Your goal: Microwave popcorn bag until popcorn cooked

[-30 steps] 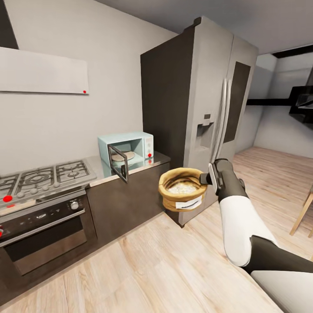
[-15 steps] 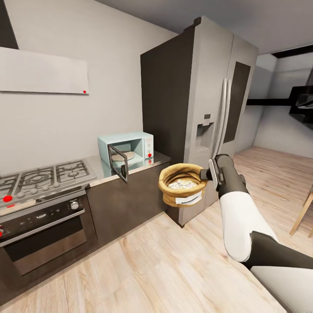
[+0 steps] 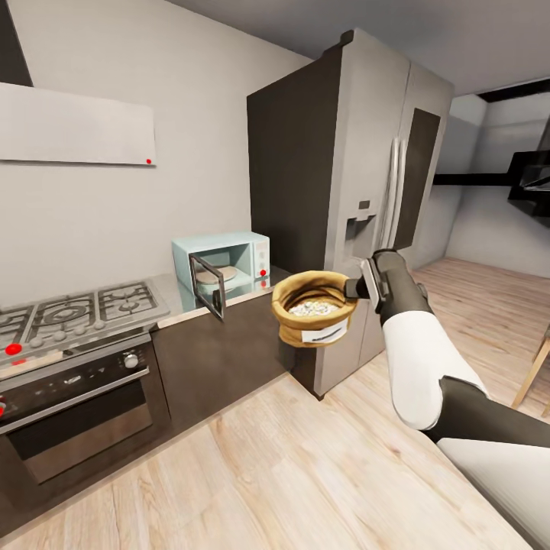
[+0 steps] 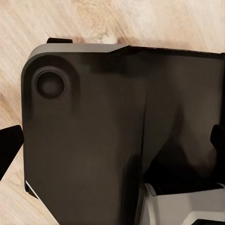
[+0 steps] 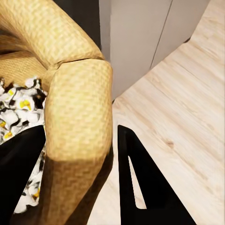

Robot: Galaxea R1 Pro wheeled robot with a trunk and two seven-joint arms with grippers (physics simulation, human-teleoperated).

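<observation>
walls pale grey | floor (image 3: 305, 458) light wood planks | fridge (image 3: 359, 191) grey, tall | hood (image 3: 76, 126) white

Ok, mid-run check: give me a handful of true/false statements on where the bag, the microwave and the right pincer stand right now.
1. The right pincer is clamped on the rim of the popcorn bag. True.
2. The bag sits on the countertop. False: it hangs in the air over the wooden floor, just off the counter's end.
3. The microwave door is closed. False: the door stands open and the round plate inside shows.
4. White popped kernels show inside the bag. True, in both the head and right wrist views.
5. The bag is tipped over and spilling. False: its mouth faces up and nothing is falling out.
</observation>
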